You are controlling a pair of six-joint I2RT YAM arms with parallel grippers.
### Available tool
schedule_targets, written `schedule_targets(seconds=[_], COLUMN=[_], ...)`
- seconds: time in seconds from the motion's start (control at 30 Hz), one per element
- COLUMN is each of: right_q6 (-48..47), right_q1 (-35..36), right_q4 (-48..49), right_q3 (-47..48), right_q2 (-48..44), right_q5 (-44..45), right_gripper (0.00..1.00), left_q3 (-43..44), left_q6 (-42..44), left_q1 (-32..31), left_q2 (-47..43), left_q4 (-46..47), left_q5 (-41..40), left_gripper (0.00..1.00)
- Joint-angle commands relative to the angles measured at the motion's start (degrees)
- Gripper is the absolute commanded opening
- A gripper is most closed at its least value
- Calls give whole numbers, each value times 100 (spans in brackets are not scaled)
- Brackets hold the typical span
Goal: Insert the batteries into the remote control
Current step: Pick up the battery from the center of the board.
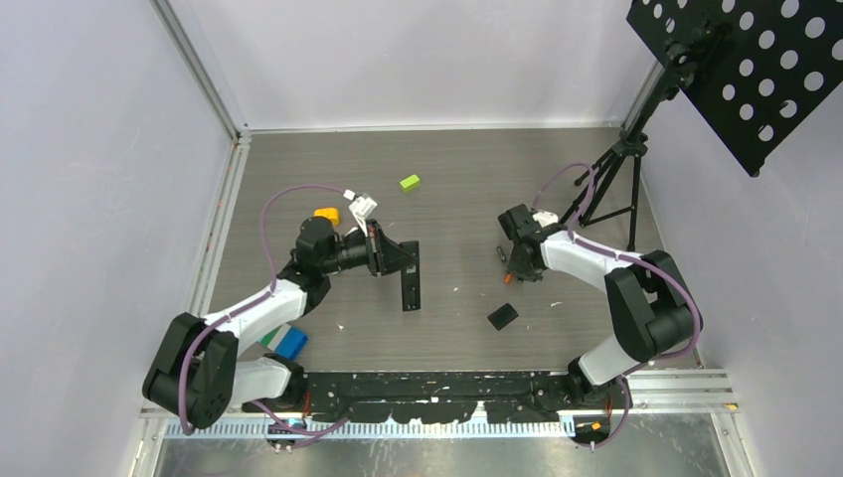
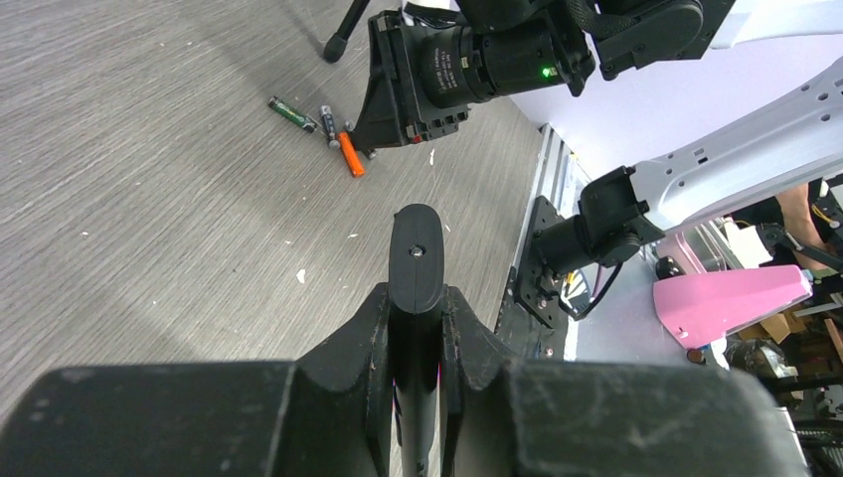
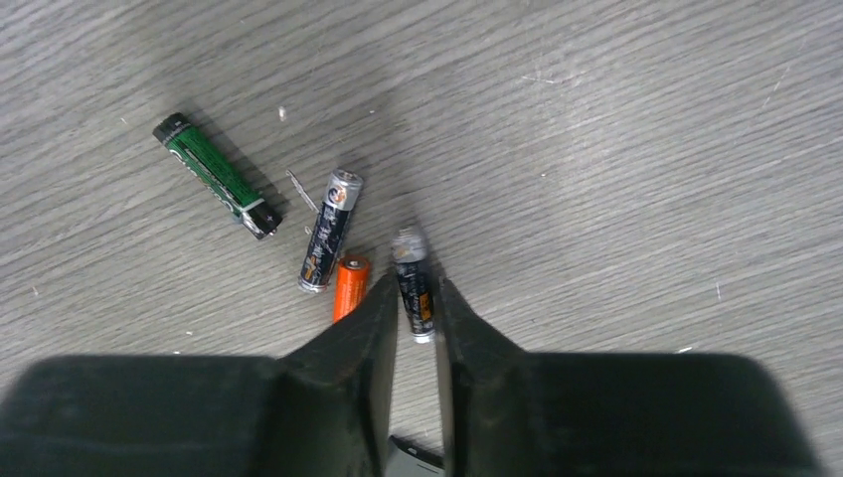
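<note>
Left of the counter's [image 1: 467, 169] centre, the remote control [image 2: 416, 248] is clamped in the closed left gripper [image 2: 418, 294]; right of centre, one dark battery [image 3: 410, 263] is straddled by the barely parted right gripper [image 3: 417, 288], though a firm grip cannot be told; three other batteries [image 3: 331, 231] are seen just beside it.

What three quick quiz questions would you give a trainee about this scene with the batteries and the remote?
1. How many batteries lie on the table by the right gripper?
2. True or false: the right gripper's fingers flank the orange battery.
3. What does the left gripper hold? A: battery; B: remote; C: green block.
Key: 1 four; 2 false, they flank a dark battery, and the orange battery lies beside it; 3 B.
</note>
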Motion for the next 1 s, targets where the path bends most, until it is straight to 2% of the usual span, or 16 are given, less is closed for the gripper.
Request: schedule_targets(seconds=[0.0,0.1,0.2,0.37,0.53,0.7,0.97], right_q6=[-76,-142,-244,-465,-681,-1142,-1237], right_q1=[-129,-162,-156,180,1495,2820,3238], right_q4=[91,177,163,-102,-80,941,1915], right_q3=[99,57,62,353,942,886,565], right_q2=[185,232,63,-944,-1816,-2542,-2830], right_q5=[38,83,248,687,954,1145,521], right_gripper=[21,5,1,1,1,1,1], left_q3=[248,283,309,328,344,341,461], left_q6=[76,-38,-370,-1065,-1920,-2642,-3186], left_q1=[-16,-23,-25,-41,-52,-52,-52], left_q2=[-45,-43,34,281,600,633,392], left_q4=[82,95,274,776,1500,1665,1247], left_q5=[-33,-156,-354,-830,-976,-1306,-1488], left_gripper=[0,0,0,0,0,0,0])
